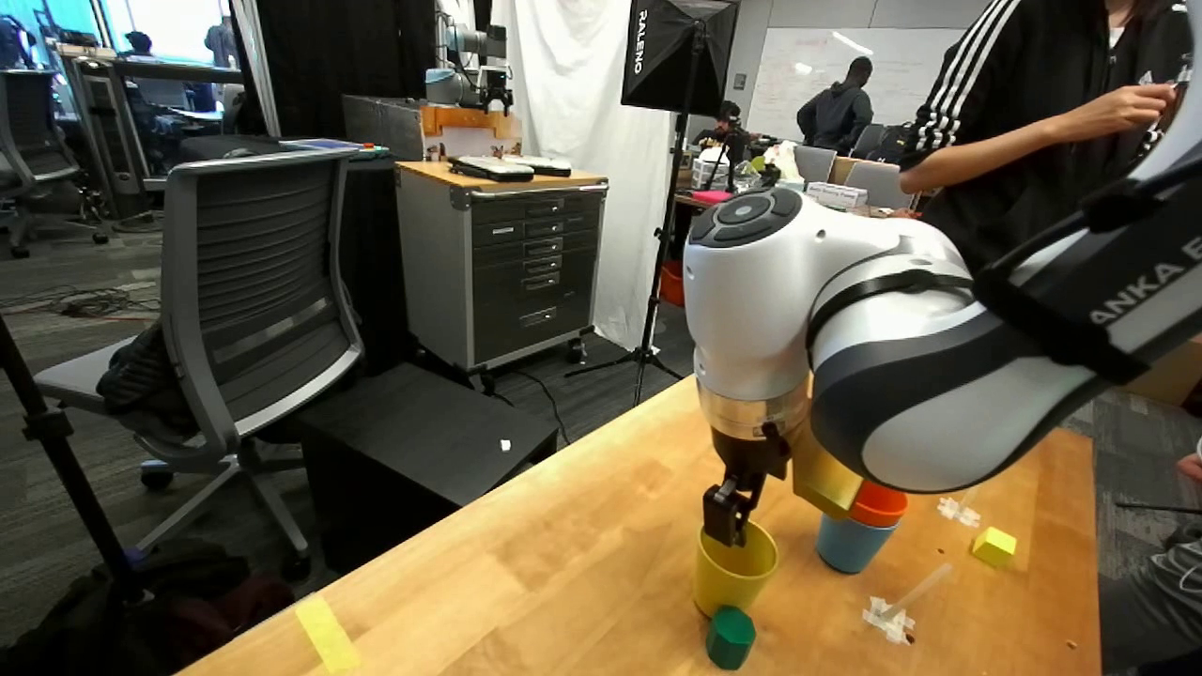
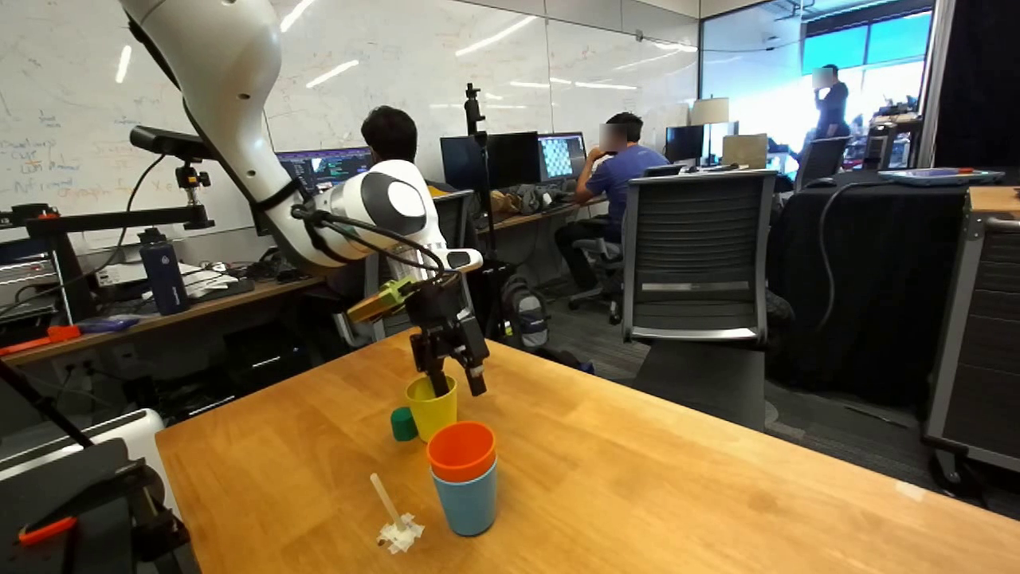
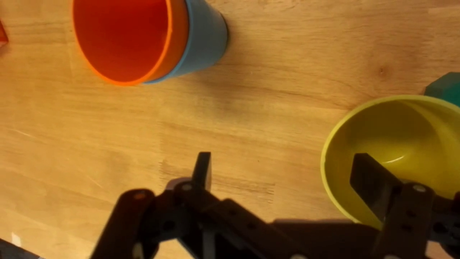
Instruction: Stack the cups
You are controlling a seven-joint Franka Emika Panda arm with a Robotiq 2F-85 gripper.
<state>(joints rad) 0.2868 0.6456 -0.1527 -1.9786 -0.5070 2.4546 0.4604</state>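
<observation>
The yellow cup [image 1: 735, 575] stands upright on the table in both exterior views [image 2: 434, 413]. It also shows at the right of the wrist view [image 3: 391, 126], with nothing seen inside but one finger. My gripper [image 3: 282, 158] is open, its fingers wide apart and holding nothing. One finger reaches into the mouth of the yellow cup; the other is outside it, over the table. A strip of wall lies between them. The red cup [image 2: 462, 454] sits nested in the blue cup [image 2: 468, 504], its rim above the blue one. This upright pair is apart from the yellow cup.
The dark green cylinder [image 1: 731, 640] stands close beside the yellow cup. A tiny yellow block [image 1: 993, 546] lies on the wooden table [image 1: 563, 526]. White-taped thin sticks [image 1: 887, 618] rise from the tabletop near the blue cup. A yellow tape strip [image 1: 327, 634] marks the table.
</observation>
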